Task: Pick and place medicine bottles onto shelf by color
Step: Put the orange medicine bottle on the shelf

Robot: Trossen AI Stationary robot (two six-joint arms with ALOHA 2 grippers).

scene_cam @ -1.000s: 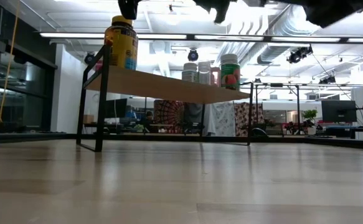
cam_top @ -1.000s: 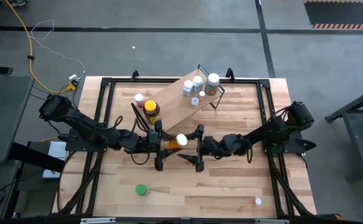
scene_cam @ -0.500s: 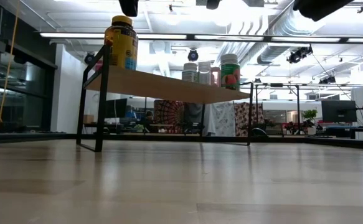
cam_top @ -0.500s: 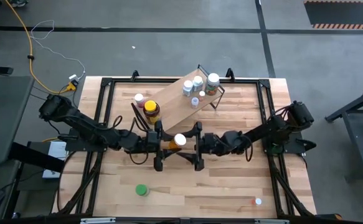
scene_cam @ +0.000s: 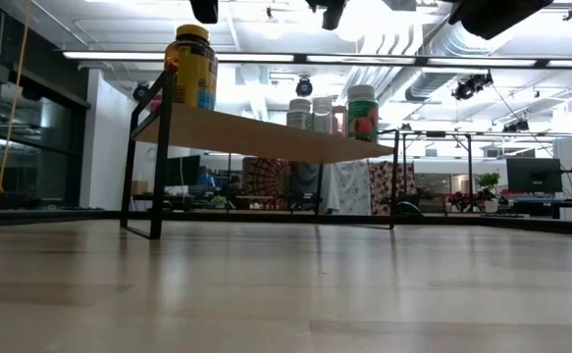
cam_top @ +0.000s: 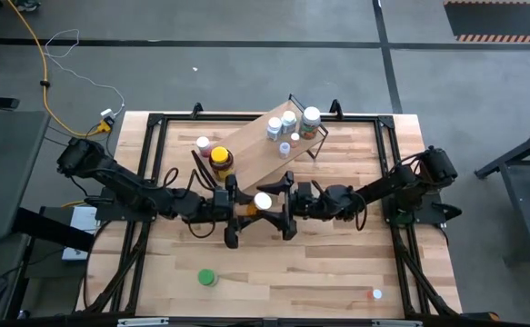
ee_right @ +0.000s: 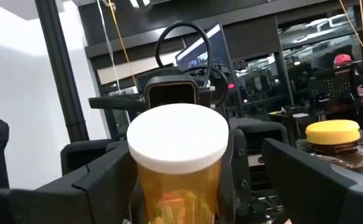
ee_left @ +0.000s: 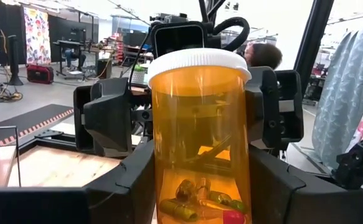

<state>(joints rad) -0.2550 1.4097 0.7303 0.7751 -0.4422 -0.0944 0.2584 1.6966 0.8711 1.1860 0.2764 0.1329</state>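
While the two arms are meeting above the middle of the table, just in front of the shelf (cam_top: pixel 266 145), an orange pill bottle (cam_top: pixel 256 205) with a white cap is being held between them. Its long axis is standing nearly upright, with the white cap on top. The left gripper (cam_top: pixel 231 211) is gripping the bottle's amber body, one finger on each side, as the left wrist view is showing (ee_left: pixel 200 155). Inside the clear amber wall, a few capsules are resting near the base. The right gripper's fingers are standing wide apart on either side of the cap (ee_right: pixel 178 140) and are not pressing on it. Both arms are reaching in high and nearly level from the table's side edges, meeting wrist to wrist.

On the shelf, which is sitting at a slant, an amber jar (cam_top: pixel 221 162) with a yellow lid is standing upright at the left end, and several white-capped bottles (cam_top: pixel 287 125) are clustering at the right end. A pink bottle with a white cap (cam_top: pixel 203 144) is standing just beyond the shelf's left end. A green bottle (cam_top: pixel 207 277) is sitting well in front of the shelf, near the table's front edge.
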